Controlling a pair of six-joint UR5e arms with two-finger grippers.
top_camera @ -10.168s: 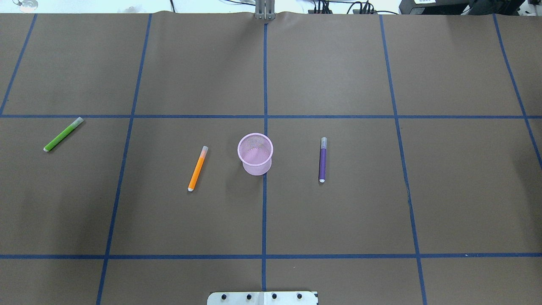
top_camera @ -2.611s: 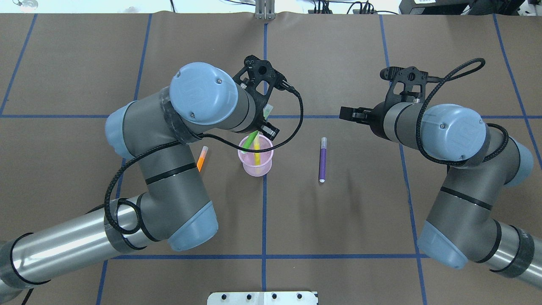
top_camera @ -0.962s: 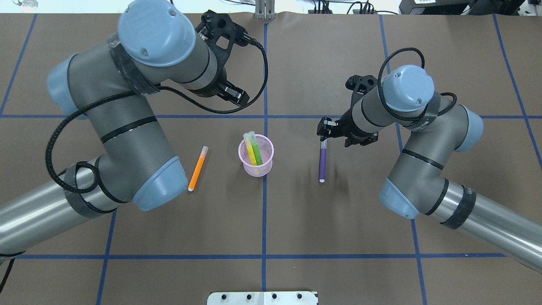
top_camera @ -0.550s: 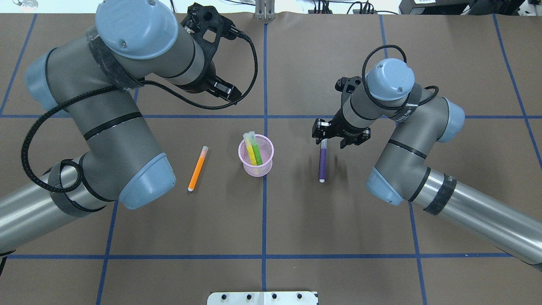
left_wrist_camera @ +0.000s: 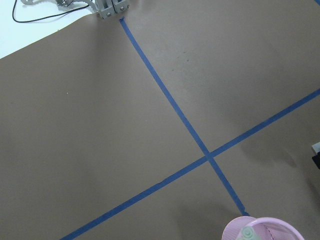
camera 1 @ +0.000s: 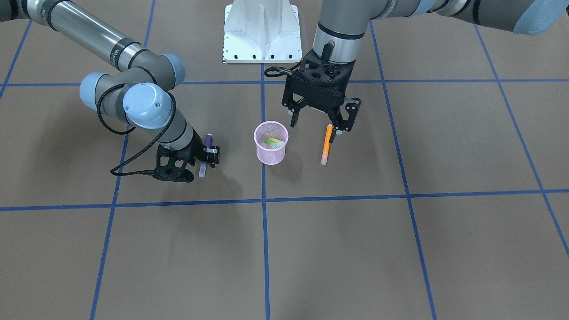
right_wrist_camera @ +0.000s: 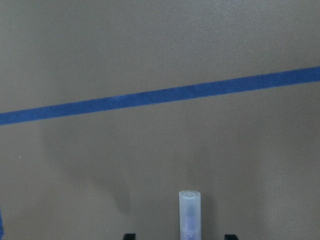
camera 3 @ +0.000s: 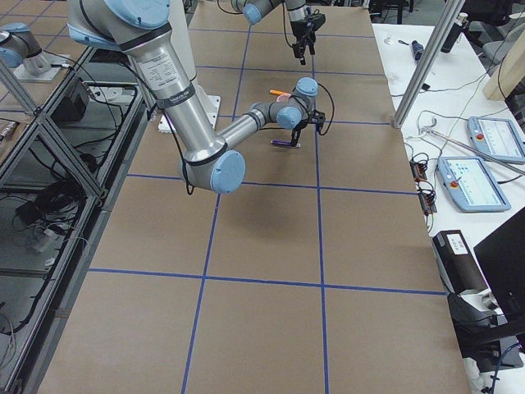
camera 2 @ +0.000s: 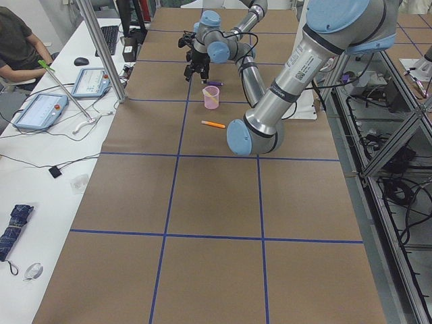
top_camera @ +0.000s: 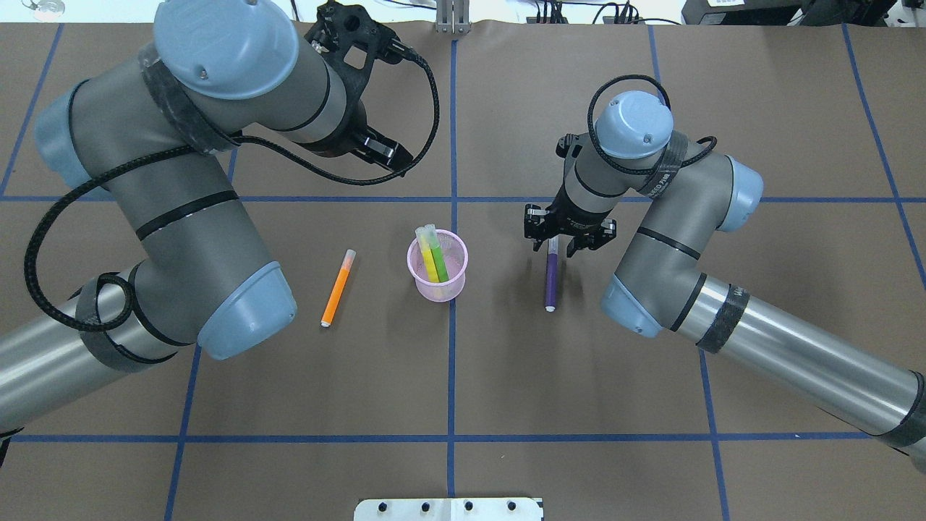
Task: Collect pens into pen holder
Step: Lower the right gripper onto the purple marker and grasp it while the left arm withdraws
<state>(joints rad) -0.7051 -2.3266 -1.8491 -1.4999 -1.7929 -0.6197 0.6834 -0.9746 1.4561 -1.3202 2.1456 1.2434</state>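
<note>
The pink mesh pen holder (top_camera: 437, 278) stands mid-table with the yellow pen (top_camera: 427, 260) and green pen (top_camera: 439, 262) leaning in it; its rim shows in the left wrist view (left_wrist_camera: 265, 226). The orange pen (top_camera: 338, 288) lies flat left of it. The purple pen (top_camera: 550, 282) lies flat to its right. My right gripper (top_camera: 554, 247) is open and low, its fingers on either side of the purple pen's pale cap (right_wrist_camera: 190, 212). My left gripper (camera 1: 321, 122) is open and empty, raised beyond the holder.
Blue tape lines (top_camera: 452, 362) cross the brown table cover. The white robot base plate (camera 1: 260, 35) sits at my edge. A side bench with teach pendants (camera 3: 472, 180) runs along the far side; a person (camera 2: 17, 40) sits there.
The left arm has dropped the green pen in the holder and pulled back and up. The right gripper has come down over the purple pen's cap end.
</note>
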